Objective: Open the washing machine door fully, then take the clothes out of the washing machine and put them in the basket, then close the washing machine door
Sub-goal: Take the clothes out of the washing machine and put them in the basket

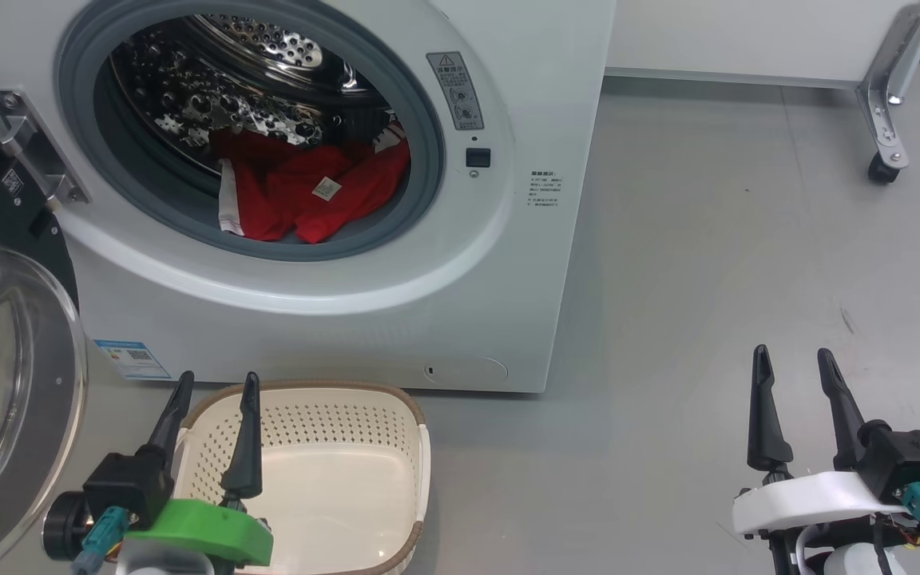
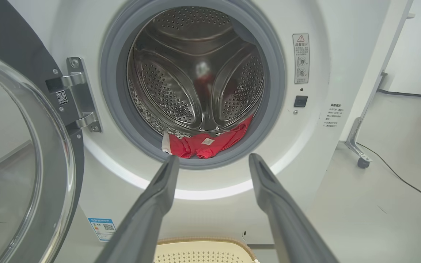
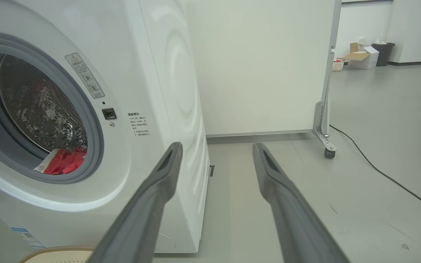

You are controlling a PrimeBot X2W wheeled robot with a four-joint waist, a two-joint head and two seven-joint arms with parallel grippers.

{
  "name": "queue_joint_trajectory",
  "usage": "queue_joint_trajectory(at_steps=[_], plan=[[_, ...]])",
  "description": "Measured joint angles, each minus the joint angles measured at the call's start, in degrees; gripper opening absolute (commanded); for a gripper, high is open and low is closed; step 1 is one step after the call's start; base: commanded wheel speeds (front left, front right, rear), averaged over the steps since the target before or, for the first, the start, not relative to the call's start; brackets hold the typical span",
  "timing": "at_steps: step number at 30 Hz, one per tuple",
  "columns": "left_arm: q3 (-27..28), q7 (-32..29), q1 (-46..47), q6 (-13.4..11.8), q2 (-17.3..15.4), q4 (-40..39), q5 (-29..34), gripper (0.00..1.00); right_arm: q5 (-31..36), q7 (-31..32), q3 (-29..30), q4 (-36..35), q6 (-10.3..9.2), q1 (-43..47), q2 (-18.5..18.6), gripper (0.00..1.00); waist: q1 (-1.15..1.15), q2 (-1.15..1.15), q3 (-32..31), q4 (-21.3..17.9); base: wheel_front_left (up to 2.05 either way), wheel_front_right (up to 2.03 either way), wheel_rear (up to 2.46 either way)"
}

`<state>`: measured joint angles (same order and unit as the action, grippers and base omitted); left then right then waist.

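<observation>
Currently my left gripper (image 1: 219,377) hangs open and empty by the basket (image 1: 310,387), my right gripper (image 1: 793,351) likewise over the floor (image 1: 707,239) — beyond them the washing machine door (image 1: 21,399) stands swung wide at left, the clothes (image 1: 324,196) heaped low inside the washing machine (image 1: 508,255).

The left end effector (image 1: 218,377) is held low at the head view's lower left, jaws spread wide and nothing gripped. The right end effector (image 1: 793,351) is held likewise at the lower right, jaws parted, empty.
</observation>
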<state>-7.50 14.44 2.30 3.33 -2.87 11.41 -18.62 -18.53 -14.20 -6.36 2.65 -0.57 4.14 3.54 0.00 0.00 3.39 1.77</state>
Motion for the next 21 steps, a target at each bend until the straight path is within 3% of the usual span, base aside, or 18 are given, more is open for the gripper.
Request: queue_joint_trajectory(at_steps=[21], plan=[[-0.1, 0.0, 0.0, 0.0, 0.0, -0.1, 0.4, 1.0, 0.1, 0.0, 0.0, 0.0, 0.16, 0.0, -0.1, 1.0, 0.0, 0.0, 0.2, -0.1, 0.09, -0.09, 0.0]])
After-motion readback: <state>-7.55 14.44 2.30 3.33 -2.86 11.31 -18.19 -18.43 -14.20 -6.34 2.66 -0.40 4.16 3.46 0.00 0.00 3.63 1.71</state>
